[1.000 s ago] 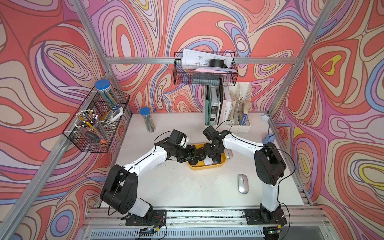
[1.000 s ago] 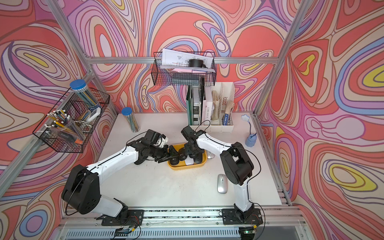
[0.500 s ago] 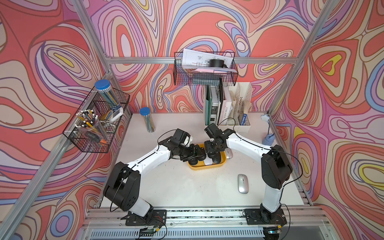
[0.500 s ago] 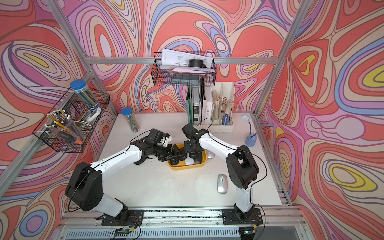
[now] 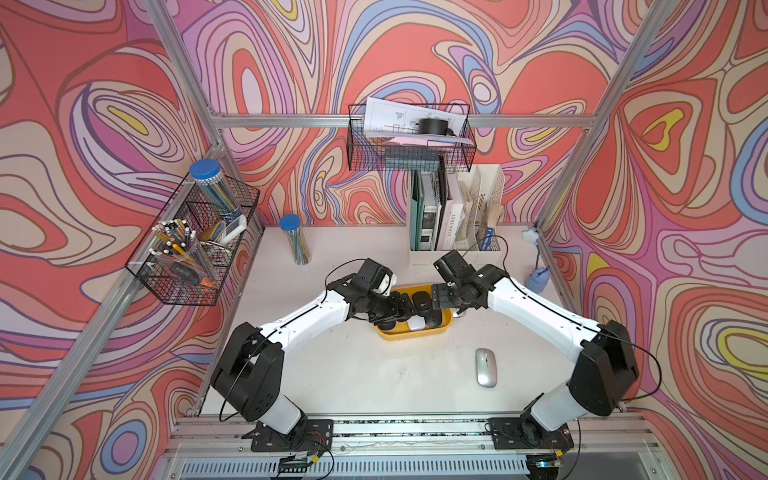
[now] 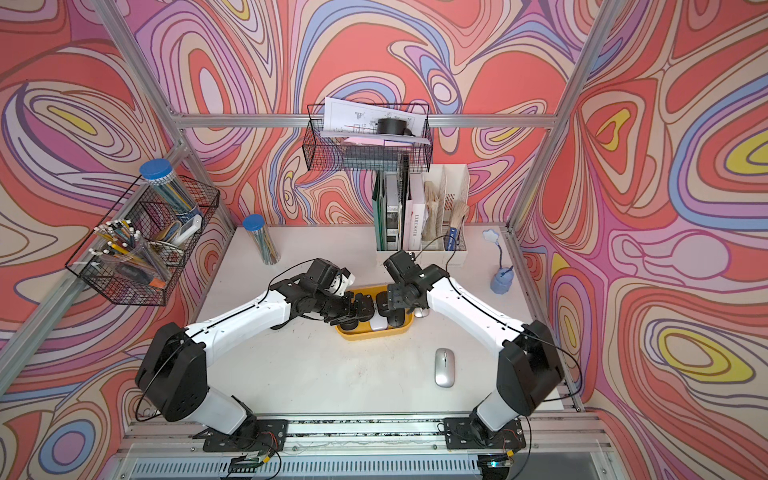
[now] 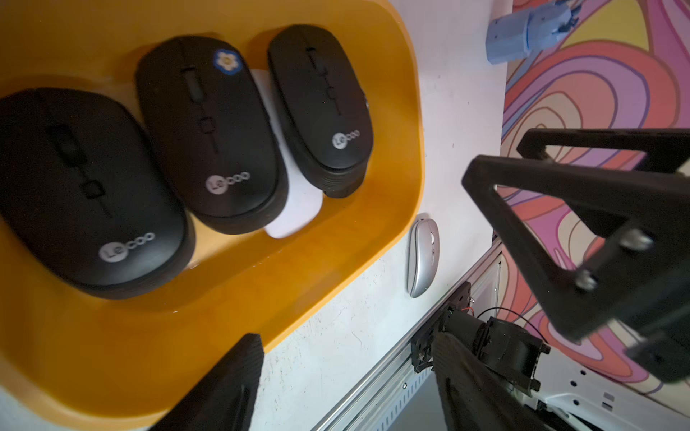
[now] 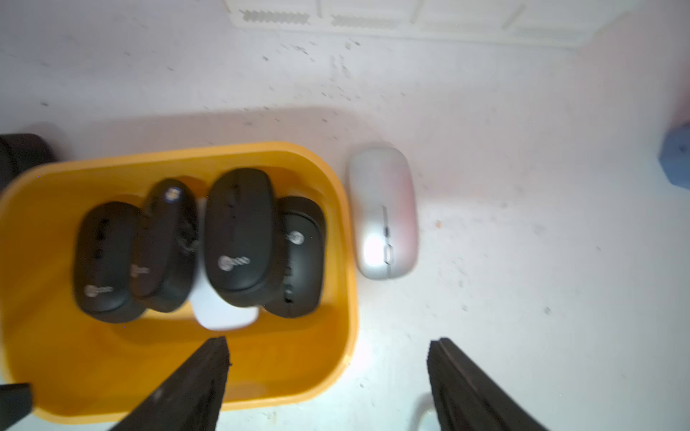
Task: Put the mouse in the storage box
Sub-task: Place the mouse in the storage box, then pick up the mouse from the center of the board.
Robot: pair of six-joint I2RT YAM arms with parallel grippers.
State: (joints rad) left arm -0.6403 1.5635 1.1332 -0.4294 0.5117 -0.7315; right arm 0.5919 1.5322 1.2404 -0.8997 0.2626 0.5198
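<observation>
Right jaws wider, mouse (image 8: 242,231) clear ahead

"Lecoo" on three black mice (image 7: 209,134); possibly "LXME SOEUR" on a white book spine (image 5: 456,226)

In the box (image 7: 231,298) four black mice (image 7: 209,134) lie side by side; one bears a flower sticker (image 7: 227,61). A white mouse (image 7: 298,209) shows from under them. A silver mouse (image 7: 422,253) lies on the table (image 7: 459,112) just outside the box. The left gripper (image 7: 345,337) is spread and empty, one finger (image 7: 231,384) overlapping the box's wall.
</observation>
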